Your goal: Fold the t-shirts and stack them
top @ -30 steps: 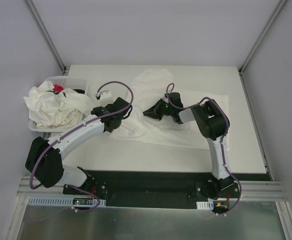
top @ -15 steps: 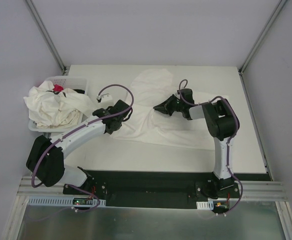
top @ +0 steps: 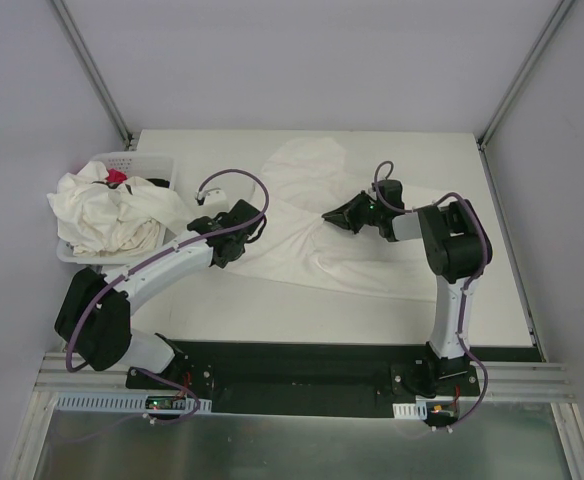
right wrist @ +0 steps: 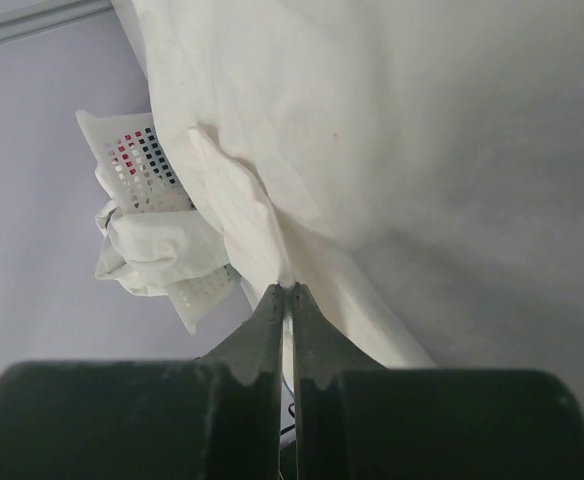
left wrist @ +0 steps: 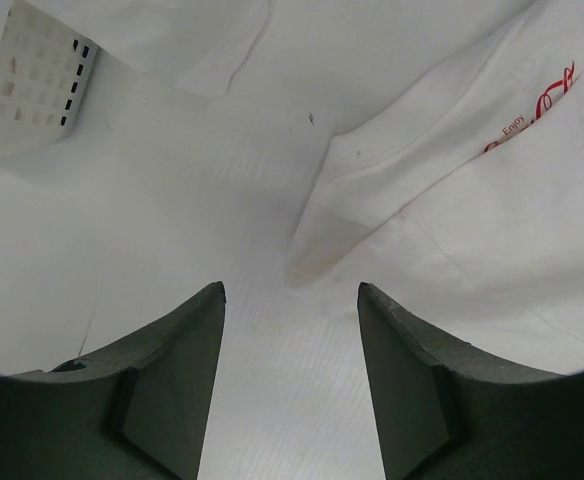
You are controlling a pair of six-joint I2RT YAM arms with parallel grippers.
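One off-white t-shirt (top: 367,265) lies spread across the middle of the table. My right gripper (top: 329,215) hovers over its centre, shut on a pinch of its fabric (right wrist: 302,230), which rises in a ridge to the fingertips. My left gripper (top: 238,234) is at the shirt's left edge, open, with bare table between its fingers (left wrist: 197,340). A folded edge of the shirt (left wrist: 317,235) lies just ahead of them, untouched. Small red lettering (left wrist: 532,105) shows on that shirt. More t-shirts (top: 107,212) are heaped in the basket at the left.
The white perforated basket (top: 152,160) stands at the table's left edge, a red cloth partly under the white ones in its heap. Its corner (left wrist: 32,80) shows in the left wrist view. Grey walls and slanted metal posts enclose the table.
My right gripper has moved to the right, still shut on the shirt, drawing the fabric with it and flattening the shirt. The left arm has barely shifted.
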